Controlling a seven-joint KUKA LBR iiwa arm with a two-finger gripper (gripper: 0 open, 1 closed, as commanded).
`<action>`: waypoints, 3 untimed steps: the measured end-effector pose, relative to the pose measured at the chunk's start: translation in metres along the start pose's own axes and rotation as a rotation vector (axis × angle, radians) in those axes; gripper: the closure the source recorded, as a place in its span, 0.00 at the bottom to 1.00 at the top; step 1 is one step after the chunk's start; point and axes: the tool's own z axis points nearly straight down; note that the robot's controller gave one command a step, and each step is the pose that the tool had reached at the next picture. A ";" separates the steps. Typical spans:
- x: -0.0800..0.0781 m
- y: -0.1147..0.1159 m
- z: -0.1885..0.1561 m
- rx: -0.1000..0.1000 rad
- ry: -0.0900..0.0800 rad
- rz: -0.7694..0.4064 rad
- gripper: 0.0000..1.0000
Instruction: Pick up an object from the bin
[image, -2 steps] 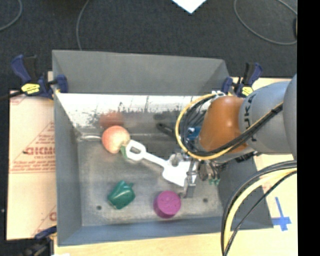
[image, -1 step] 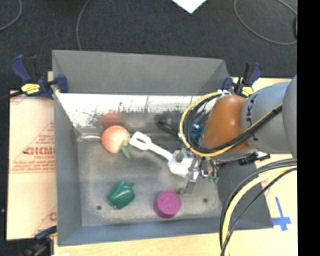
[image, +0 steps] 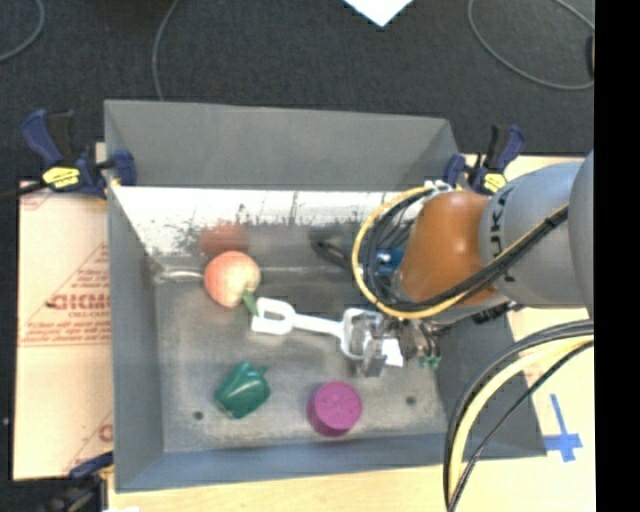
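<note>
White scoop (image: 300, 323) lies just left of the gripper (image: 366, 350), handle reaching it.

Bare floor at the bin's (image: 133, 330) left — apple (image: 232, 277), scoop (image: 283, 321), green pepper (image: 243, 389), purple puck (image: 334, 408) mid-bin.

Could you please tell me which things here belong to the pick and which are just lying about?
Job in hand: gripper; white plastic scoop, its handle end at the gripper; grey bin.
Lying about: peach-coloured fruit; green pepper; purple round piece.

Claw (image: 366, 348) at white spatula (image: 272, 320) handle end
</note>
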 end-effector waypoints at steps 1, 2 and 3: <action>0.000 0.000 0.000 0.000 0.000 -0.001 1.00; 0.002 0.000 -0.012 0.000 0.008 -0.001 1.00; 0.001 -0.001 -0.037 0.000 0.002 -0.001 1.00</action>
